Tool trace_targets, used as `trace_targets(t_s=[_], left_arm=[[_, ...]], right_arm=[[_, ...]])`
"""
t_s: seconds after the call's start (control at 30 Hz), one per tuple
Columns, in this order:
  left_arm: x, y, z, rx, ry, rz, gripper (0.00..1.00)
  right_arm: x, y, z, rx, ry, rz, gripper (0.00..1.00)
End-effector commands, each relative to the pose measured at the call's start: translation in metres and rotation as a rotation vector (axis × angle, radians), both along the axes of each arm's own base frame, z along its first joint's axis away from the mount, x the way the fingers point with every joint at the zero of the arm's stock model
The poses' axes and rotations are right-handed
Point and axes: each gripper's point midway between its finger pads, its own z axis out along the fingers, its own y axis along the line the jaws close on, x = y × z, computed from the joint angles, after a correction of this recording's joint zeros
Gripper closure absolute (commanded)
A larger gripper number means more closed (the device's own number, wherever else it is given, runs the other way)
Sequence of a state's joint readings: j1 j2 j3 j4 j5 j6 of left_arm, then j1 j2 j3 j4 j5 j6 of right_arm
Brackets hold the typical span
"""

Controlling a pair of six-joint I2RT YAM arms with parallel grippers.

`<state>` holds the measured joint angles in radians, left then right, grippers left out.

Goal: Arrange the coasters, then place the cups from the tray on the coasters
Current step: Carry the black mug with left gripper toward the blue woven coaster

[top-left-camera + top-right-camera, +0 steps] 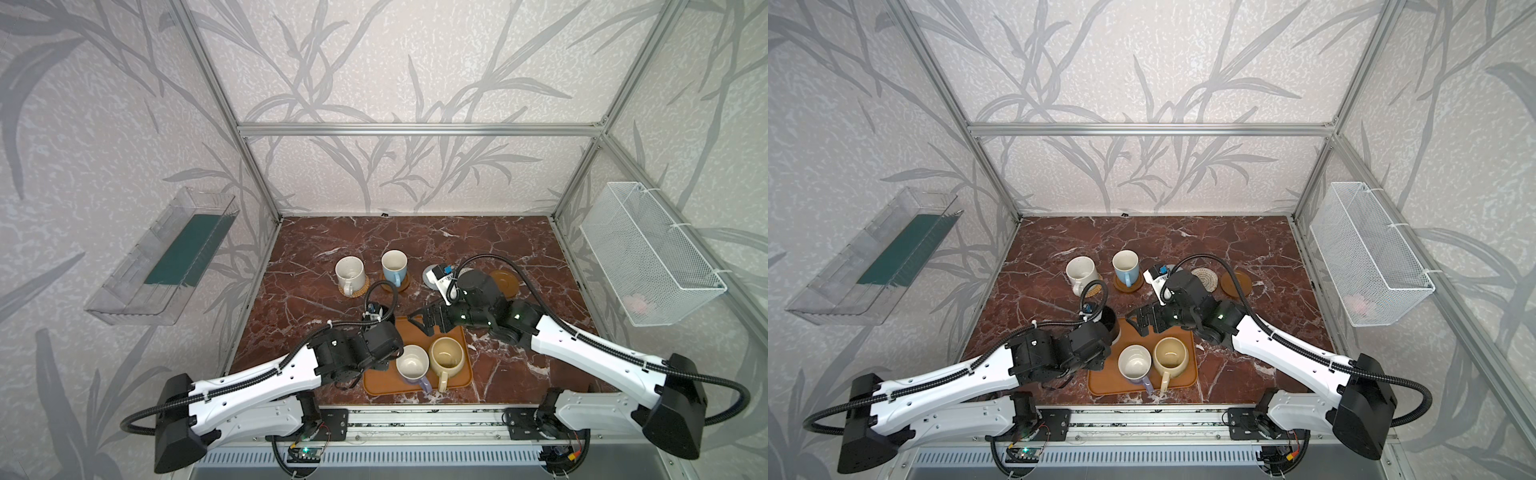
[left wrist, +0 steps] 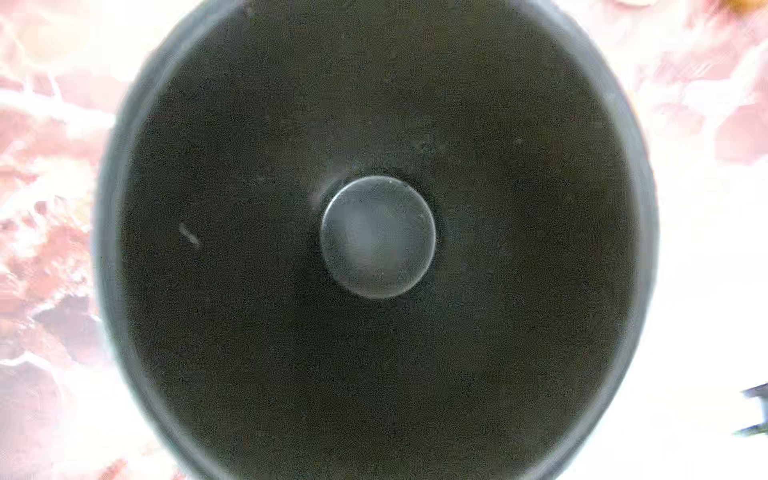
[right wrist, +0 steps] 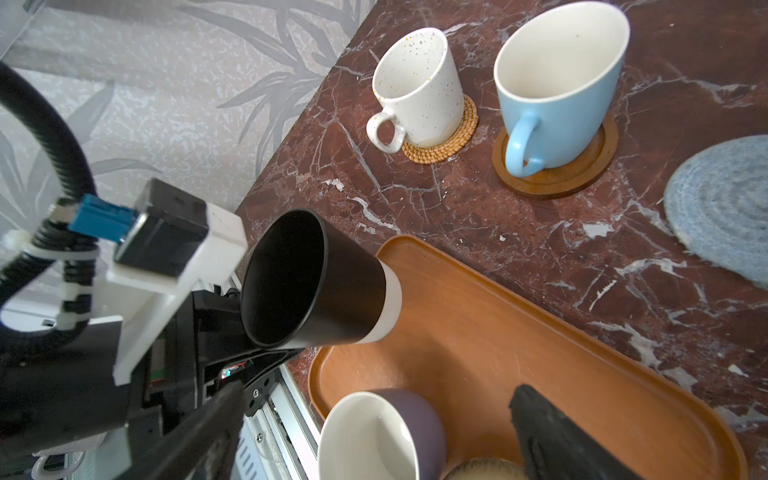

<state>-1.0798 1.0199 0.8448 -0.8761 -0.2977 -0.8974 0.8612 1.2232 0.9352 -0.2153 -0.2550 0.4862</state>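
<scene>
Slippage is your risk: your left claw (image 3: 266,353), clamped shut on the tall black mug with white base (image 3: 311,282) at the far-left corner of the orange-brown tray (image 3: 478,332), could let it swing into the low rim. Your right claw (image 1: 426,323) hangs wide, empty, close by; the grey-blue woven coaster (image 3: 723,208) lies bare beyond.

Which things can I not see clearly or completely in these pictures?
Handle of the black cup: hidden behind the cup's body in the right wrist view.
Grey-blue coaster: cut off by the right wrist view's edge; mostly behind the right arm in a top view.
Pinkish thing in the basket: too blurred in both top views.
</scene>
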Motion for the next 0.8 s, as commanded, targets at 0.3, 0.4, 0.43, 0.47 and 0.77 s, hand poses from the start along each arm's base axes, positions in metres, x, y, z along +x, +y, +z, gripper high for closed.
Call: trace_targets(t_s=[0.3,0.4,0.43,0.47,0.77], left_arm=[[0.042,-0.012,0.083,-0.038,-0.168,-0.026,1.00],[0.052,-0.024,0.091,-0.041,-0.174,-0.042,1.00],[0.055,-0.029,0.093,-0.041,-0.171,-0.050,1.00],[0.058,-0.034,0.094,-0.038,-0.167,-0.055,1.00],[0.095,-0.072,0.109,-0.023,-0.188,-0.084,1.00]], right_arm=[[0.031,-0.025,0.026,0.055,-0.046,-0.178,0.01],[0.042,-0.035,0.030,0.093,-0.037,-0.215,0.01],[0.045,-0.038,0.031,0.094,-0.039,-0.221,0.01],[0.048,-0.041,0.031,0.089,-0.037,-0.232,0.01],[0.077,-0.083,0.036,0.125,0.009,-0.339,0.01]])
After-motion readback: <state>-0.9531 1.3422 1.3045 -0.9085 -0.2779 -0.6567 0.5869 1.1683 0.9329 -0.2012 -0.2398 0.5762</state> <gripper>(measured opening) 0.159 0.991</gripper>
